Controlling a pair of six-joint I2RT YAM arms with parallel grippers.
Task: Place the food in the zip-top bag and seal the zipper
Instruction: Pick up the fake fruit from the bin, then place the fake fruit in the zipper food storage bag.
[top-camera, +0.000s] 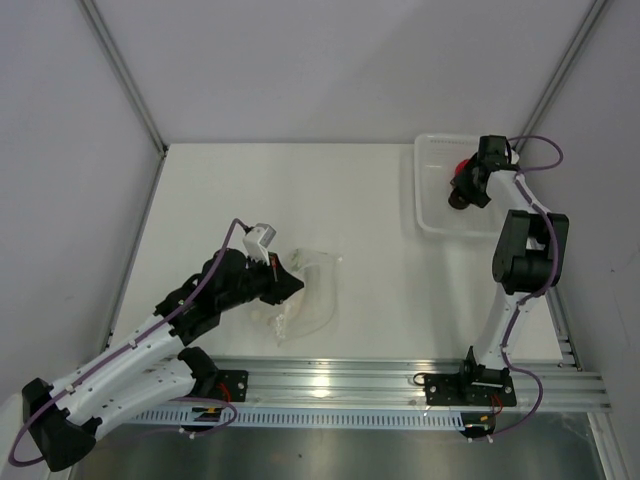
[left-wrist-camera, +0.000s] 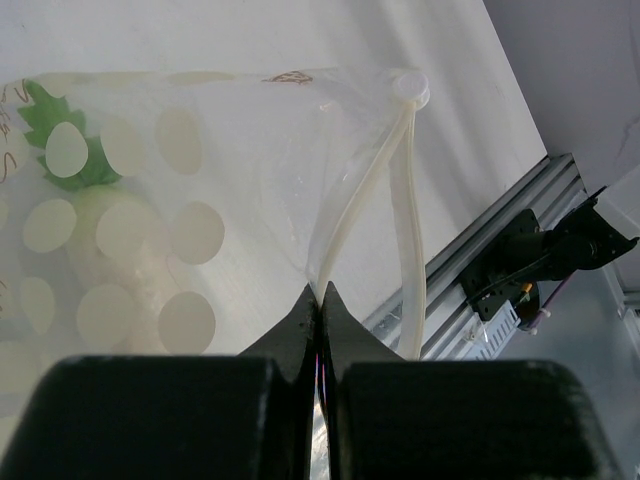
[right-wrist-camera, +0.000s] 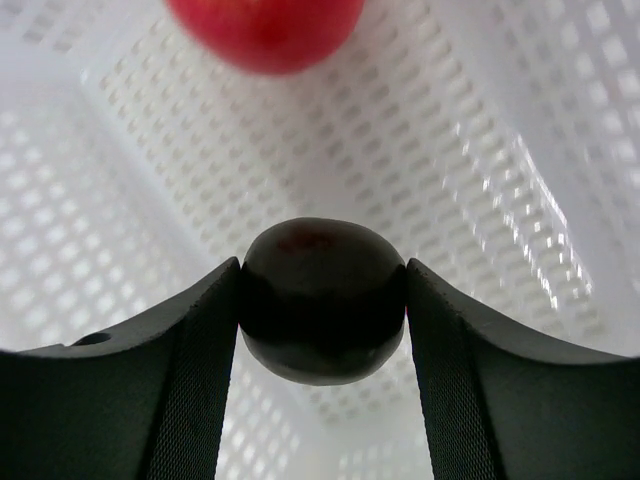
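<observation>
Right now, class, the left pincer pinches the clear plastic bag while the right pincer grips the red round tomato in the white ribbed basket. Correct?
No. The right pincer grips the small dark purplish-black ball, not the red round tomato, which lies beyond it in the white ribbed basket; the right wrist view shows it.

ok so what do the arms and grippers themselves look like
Both the left arm and right arm have white link shells with chunky black joints and a thin purple cable looped alongside. The left gripper and right gripper are matte black with wedge-shaped fingers; the right's show a fine mesh texture. A small white block sits by the left wrist.
</observation>
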